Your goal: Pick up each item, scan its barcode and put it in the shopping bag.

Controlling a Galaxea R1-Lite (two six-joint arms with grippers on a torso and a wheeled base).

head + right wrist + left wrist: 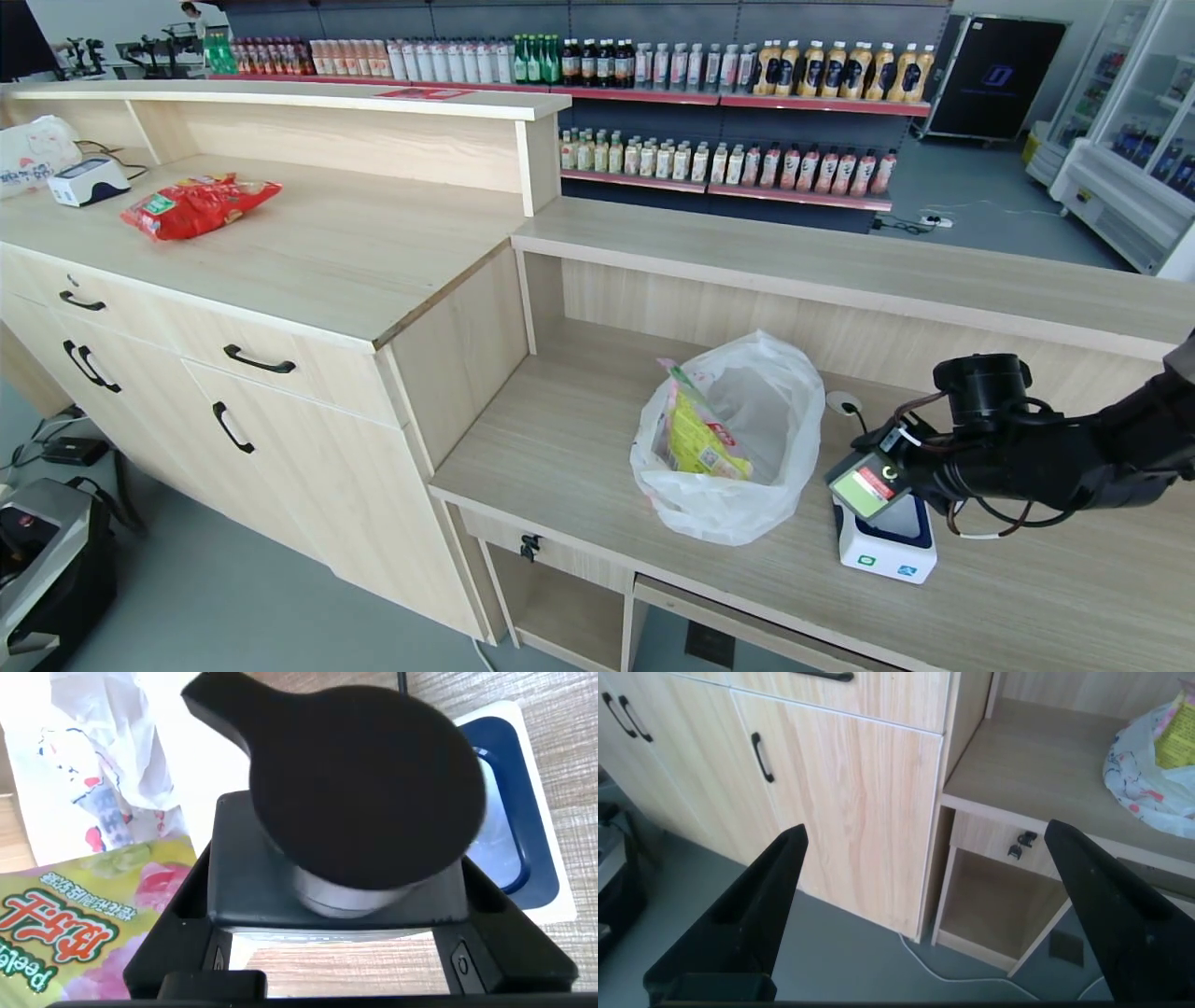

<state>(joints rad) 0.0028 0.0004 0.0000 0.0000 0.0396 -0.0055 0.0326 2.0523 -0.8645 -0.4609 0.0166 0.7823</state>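
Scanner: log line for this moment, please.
right claw | shut on green-red item above scanner | shopping bag beside, yellow packet inside | left claw open

Bright, even light casts soft shadows by the shopping bag (766, 392); the counter (579, 439) edges bow.

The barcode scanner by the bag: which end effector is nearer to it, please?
Right. The right end effector holds an item just above the barcode scanner; the left end effector hangs low before the cabinet door.
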